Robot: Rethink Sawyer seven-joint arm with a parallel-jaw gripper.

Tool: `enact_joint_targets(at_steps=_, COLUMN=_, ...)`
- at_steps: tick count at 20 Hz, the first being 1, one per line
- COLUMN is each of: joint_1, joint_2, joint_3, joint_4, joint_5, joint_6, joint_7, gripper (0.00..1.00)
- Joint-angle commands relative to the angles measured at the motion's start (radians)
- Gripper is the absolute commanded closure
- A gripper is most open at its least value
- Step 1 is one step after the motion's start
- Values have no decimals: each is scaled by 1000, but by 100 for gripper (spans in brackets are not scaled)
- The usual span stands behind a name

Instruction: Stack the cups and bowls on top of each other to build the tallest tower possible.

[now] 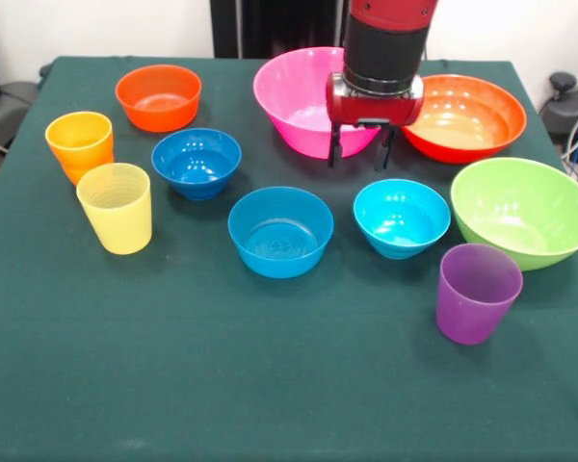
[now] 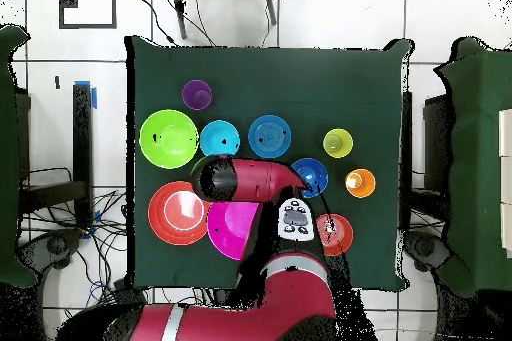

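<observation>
My gripper [image 1: 359, 151] hangs open and empty between the large pink bowl [image 1: 294, 91] and the large orange-red bowl [image 1: 472, 115], just behind the cyan small bowl [image 1: 402, 218]. The lime green bowl [image 1: 523, 210] and the purple cup [image 1: 477, 292] sit to the right. The mid-blue bowl [image 1: 280, 231] is at the centre, with the dark blue bowl [image 1: 196, 162] and the small orange-red bowl [image 1: 158, 96] to the left. At far left stand the orange cup [image 1: 79, 142] and the yellow cup [image 1: 116, 207]. All the cups are upright. No tower stands; each piece sits alone.
A dark green cloth [image 1: 222, 385] covers the table, with a broad bare stretch along its near side in the front view. From overhead, the red arm [image 2: 250, 179] reaches over the pink bowl [image 2: 228, 232] and hides the gripper. Cables and chairs ring the table.
</observation>
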Motion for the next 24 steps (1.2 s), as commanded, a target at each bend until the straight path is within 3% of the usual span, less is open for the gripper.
enact_joint_targets(at_steps=1, joint_1=39, joint_2=30, joint_3=62, joint_4=-51, joint_5=-12, joint_6=5, joint_7=115, gripper=0)
enact_joint_targets(at_steps=8, joint_1=18, joint_2=-24, joint_3=75, joint_4=25, joint_5=-11, joint_6=-67, joint_7=137, gripper=0)
enact_joint_targets(at_steps=13, joint_1=-10, joint_2=-56, joint_3=82, joint_4=24, joint_5=10, joint_6=-2, joint_7=126, gripper=0)
enact_joint_targets(at_steps=24, joint_1=-31, joint_2=-47, joint_3=88, joint_4=14, joint_5=7, joint_6=-22, joint_7=126, gripper=0)
